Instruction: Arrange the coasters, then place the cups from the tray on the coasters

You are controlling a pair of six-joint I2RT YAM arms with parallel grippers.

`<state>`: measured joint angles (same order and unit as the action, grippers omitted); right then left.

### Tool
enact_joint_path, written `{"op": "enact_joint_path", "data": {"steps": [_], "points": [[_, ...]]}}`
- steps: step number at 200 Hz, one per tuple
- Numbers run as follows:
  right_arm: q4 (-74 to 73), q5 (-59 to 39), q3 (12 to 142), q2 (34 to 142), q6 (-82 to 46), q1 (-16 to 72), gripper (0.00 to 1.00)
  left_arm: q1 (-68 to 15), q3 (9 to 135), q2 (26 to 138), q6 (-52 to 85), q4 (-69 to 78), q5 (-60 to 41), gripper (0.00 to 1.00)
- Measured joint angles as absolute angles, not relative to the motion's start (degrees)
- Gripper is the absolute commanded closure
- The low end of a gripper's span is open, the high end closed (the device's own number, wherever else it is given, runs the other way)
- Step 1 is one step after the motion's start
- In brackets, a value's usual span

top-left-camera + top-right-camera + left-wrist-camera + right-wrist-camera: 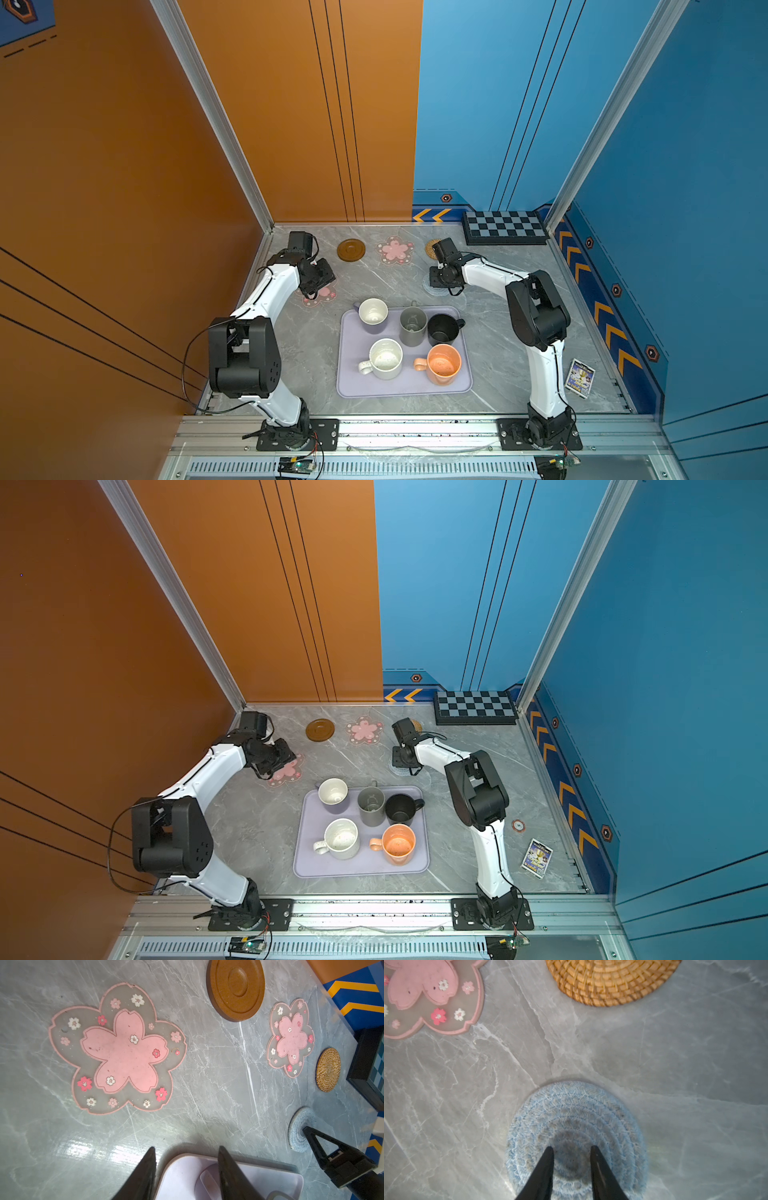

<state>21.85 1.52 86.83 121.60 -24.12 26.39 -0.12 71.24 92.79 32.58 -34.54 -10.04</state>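
A blue woven coaster (575, 1126) lies flat right beneath the parted tips of the right pincer (572, 1148). A tan rattan coaster (610, 978) and a pink flower coaster (425, 995) lie flat further ahead of it, apart from each other. A second flower coaster (124, 1051) lies flat just ahead of the open left pincer (186, 1150), with a brown wooden coaster (235, 989) beyond. Near the left pincer is a corner of the pale lavender tray (180, 1167), which carries five upright mugs: lavender mug (373, 313), grey mug (413, 328), black mug (441, 328), white speckled mug (386, 359), orange mug (443, 365).

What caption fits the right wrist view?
Open right claw over blue woven coaster; rattan coaster and pink flower coaster nearby.
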Motion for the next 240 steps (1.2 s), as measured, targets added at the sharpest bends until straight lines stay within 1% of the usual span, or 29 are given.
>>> {"op": "enact_joint_path", "data": {"steps": [35, 61, 86, 130, 162, 189, 240], "points": [[21.85, 1.58, 86.83, 121.58, -24.12, 26.89, 0.66, -0.12, 71.24, 92.79, 32.56, -34.54, -10.00, 0.51], [22.48, 1.80, 86.70, 120.70, -24.27, 26.87, 0.55, 0.34, 71.24, 92.79, 32.34, -34.72, -9.19, 0.49], [23.53, 2.22, 86.59, 117.64, -24.47, 26.65, 0.50, 1.19, 71.35, 92.90, 31.88, -35.99, -8.10, 0.48], [23.55, 3.38, 86.59, 111.57, -24.49, 26.20, 0.49, 3.55, 72.01, 93.67, 30.74, -37.28, -5.32, 0.48], [23.55, 3.49, 86.59, 109.45, -24.49, 26.20, 0.49, 7.09, 73.14, 95.72, 30.13, -37.60, -2.09, 0.47], [23.59, 3.49, 86.61, 108.84, -24.49, 26.20, 0.48, 9.67, 75.35, 99.81, 29.76, -38.15, 0.40, 0.46], [24.84, 3.27, 86.59, 107.00, -24.25, 26.20, 0.44, 11.64, 83.42, 109.95, 30.11, -38.46, 3.29, 0.40]]}}
